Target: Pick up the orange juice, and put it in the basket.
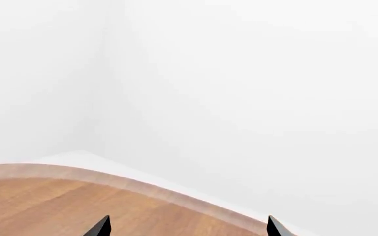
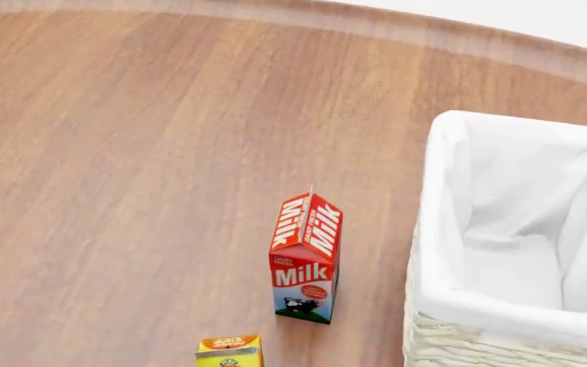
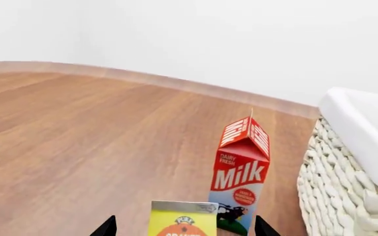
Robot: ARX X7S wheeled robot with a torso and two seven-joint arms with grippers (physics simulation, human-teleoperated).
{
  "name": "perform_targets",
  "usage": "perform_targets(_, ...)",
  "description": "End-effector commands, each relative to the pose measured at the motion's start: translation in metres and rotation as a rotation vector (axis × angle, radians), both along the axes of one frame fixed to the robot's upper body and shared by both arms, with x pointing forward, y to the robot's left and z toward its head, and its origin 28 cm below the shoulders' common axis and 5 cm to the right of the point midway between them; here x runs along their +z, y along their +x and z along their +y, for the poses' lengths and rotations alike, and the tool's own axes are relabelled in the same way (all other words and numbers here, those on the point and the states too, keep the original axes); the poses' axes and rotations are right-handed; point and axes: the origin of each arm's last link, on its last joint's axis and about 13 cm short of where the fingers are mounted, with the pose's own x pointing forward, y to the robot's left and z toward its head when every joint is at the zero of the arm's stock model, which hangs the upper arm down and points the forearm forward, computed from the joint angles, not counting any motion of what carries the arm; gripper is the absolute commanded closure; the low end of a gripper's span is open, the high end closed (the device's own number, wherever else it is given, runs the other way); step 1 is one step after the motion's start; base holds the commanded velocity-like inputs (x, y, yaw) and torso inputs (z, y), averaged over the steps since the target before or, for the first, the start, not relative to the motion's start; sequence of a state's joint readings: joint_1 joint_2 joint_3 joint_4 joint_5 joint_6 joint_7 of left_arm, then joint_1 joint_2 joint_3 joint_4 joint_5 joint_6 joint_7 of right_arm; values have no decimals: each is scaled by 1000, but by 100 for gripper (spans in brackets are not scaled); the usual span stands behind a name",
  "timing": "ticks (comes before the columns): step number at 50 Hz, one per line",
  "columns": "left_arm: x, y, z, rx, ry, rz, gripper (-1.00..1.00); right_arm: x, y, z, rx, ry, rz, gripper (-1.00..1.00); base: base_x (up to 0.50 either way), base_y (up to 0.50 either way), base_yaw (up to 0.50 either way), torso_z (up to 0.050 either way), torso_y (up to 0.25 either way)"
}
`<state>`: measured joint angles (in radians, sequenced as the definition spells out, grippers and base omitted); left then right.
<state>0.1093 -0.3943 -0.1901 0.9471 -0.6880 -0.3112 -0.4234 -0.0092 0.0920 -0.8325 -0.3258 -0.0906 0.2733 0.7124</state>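
Observation:
The orange juice carton point(image 2: 229, 352) stands upright at the bottom edge of the head view, only its yellow-and-orange top showing. In the right wrist view the orange juice point(image 3: 183, 219) stands between the two black fingertips of my right gripper point(image 3: 185, 227), which is open with a gap on each side. The cream wicker basket point(image 2: 446, 229) with its white liner stands at the right; its woven wall shows in the right wrist view point(image 3: 333, 191). My left gripper point(image 1: 187, 227) is open and empty, facing the table's far edge. Neither gripper shows in the head view.
A red-and-white Milk carton point(image 2: 306, 260) stands upright just behind the juice and left of the basket; it also shows in the right wrist view point(image 3: 240, 172). The round wooden table point(image 2: 120, 153) has its curved far edge point(image 1: 175, 194) before a white wall.

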Motion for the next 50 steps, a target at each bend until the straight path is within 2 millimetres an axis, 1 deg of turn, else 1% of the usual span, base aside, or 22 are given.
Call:
perform_targets(1, 1, -1, 0, -3, 0, 0, -100, -6, 0, 1, 4, -11, 18, -100, 0, 0, 0, 0, 0)
perform_targets(17, 1, 0, 0, -4, 1, -2, -100, -11, 7, 0, 12, 9, 60, -100, 0, 0, 0, 0, 0)
perform_targets(26, 1, 0, 0, -5, 0, -5, -100, -6, 8, 1, 23, 28, 78, -100, 0, 0, 0, 0, 0)
perform_targets(27, 1, -1, 0, -5, -1, -5, -100, -6, 9, 1, 28, 41, 100, -100, 0, 0, 0, 0, 0)
perform_targets(34, 0, 0, 0, -4, 1, -3, -100, -6, 15, -1, 19, 35, 94, -100, 0, 0, 0, 0, 0)
perform_targets(50, 0, 0, 1, 0, 0, -2, -100, -12, 24, 0, 13, 30, 109, -100, 0, 0, 0, 0, 0)
